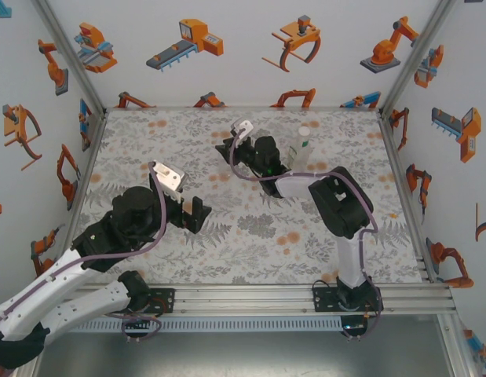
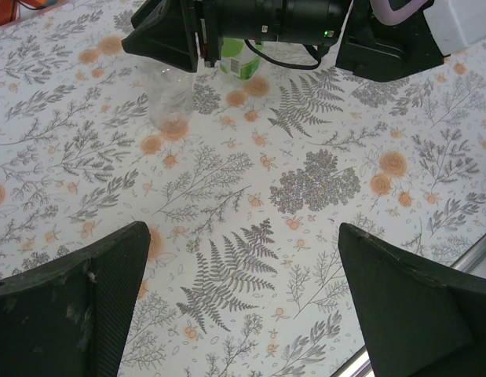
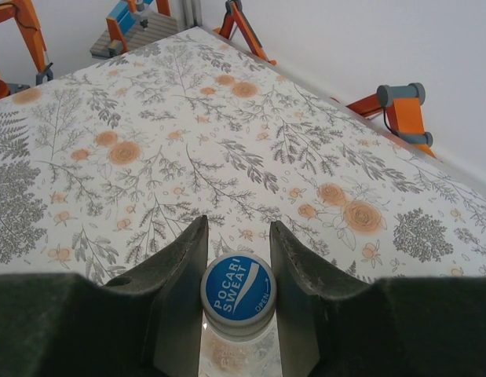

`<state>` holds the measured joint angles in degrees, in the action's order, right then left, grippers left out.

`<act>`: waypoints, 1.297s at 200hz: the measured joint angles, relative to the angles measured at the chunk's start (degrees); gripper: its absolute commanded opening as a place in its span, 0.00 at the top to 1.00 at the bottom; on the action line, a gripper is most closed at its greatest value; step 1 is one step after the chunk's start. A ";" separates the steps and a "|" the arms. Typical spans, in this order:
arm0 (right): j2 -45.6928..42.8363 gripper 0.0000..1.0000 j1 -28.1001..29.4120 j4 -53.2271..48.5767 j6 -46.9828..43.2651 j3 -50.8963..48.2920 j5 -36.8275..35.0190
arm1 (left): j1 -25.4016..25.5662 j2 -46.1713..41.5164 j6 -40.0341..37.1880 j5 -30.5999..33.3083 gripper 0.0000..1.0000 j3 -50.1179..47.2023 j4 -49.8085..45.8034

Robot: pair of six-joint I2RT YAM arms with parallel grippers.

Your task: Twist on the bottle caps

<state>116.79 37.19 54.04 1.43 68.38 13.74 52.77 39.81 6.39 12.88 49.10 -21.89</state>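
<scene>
A blue bottle cap printed with white lettering sits on the neck of a short clear bottle. My right gripper is shut on that cap, one finger pressed against each side. From above, the right gripper is at the back middle of the table and covers this bottle. The left wrist view shows the same clear bottle standing upright under the right gripper. A taller bottle with a white cap and a green label stands just right of it. My left gripper hangs open over bare table, fingers wide apart.
The flower-printed table is walled in by white panels with orange robot pictures. A metal rail runs along the near edge. The right arm's elbow rises over the right half of the table.
</scene>
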 measured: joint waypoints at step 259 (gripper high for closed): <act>-36.22 0.01 -0.68 -13.97 -5.60 -21.55 -8.48 | -4.22 3.89 -6.64 8.22 0.03 -4.96 2.80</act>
<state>80.58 36.51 40.07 -4.16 46.83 5.26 48.56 43.70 -0.25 21.10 44.14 -19.09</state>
